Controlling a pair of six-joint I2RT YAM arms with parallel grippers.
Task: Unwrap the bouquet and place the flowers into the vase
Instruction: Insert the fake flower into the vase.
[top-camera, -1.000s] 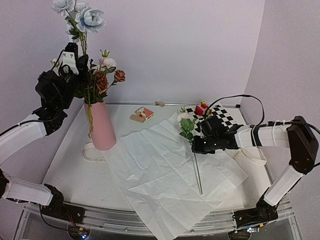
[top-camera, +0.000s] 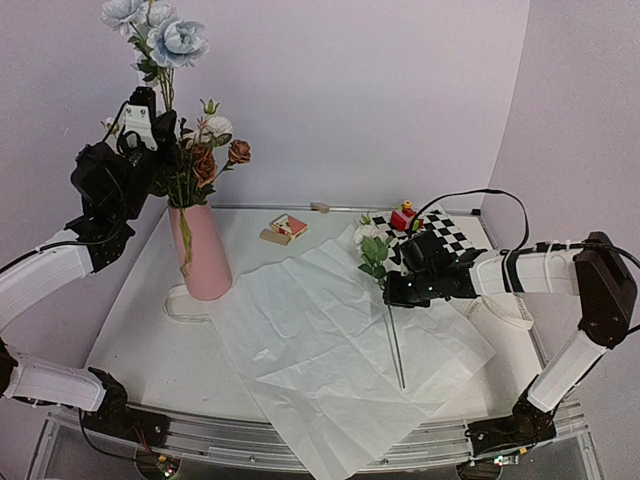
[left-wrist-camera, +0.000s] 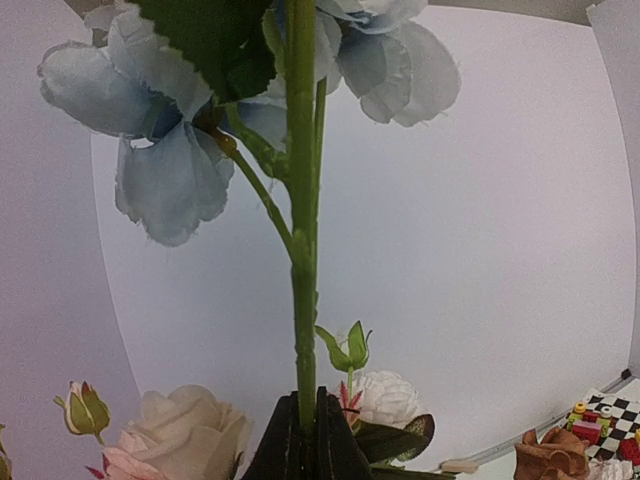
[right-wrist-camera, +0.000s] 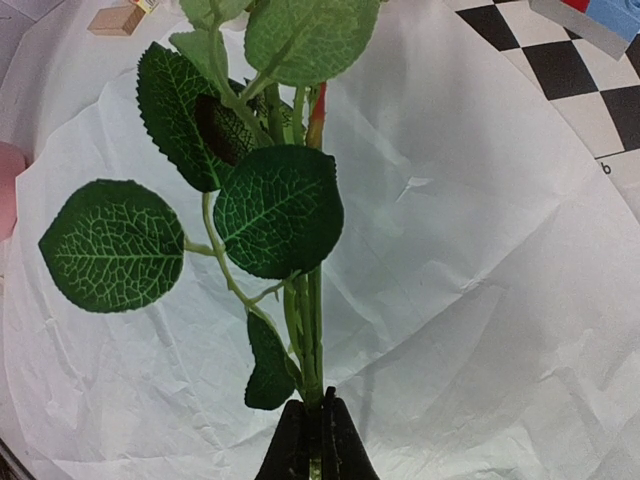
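Observation:
The pink vase (top-camera: 205, 258) stands at the back left and holds rust-brown (top-camera: 204, 165) and white roses (top-camera: 217, 127). Above its mouth my left gripper (top-camera: 150, 128) (left-wrist-camera: 307, 396) is shut on the green stem (left-wrist-camera: 303, 250) of a tall light-blue flower (top-camera: 178, 42) (left-wrist-camera: 160, 150). The lower end of that stem shows against the vase's outer wall. The white paper (top-camera: 320, 350) (right-wrist-camera: 480, 300) lies spread flat. Over its right part my right gripper (top-camera: 400, 292) (right-wrist-camera: 318, 402) is shut on the leafy stems (right-wrist-camera: 308, 330) of a white flower (top-camera: 368, 233).
A checkered mat (top-camera: 445, 238) with small toy blocks (top-camera: 403, 215) lies at the back right. A red and wooden block (top-camera: 286, 228) sits behind the paper. A cream ribbon loop (top-camera: 183, 306) lies at the vase's foot. The paper hangs over the table's near edge (top-camera: 330, 455).
The light-blue flower in my left gripper has shifted slightly, and its stem end sits a touch higher on the vase. The right arm has not moved.

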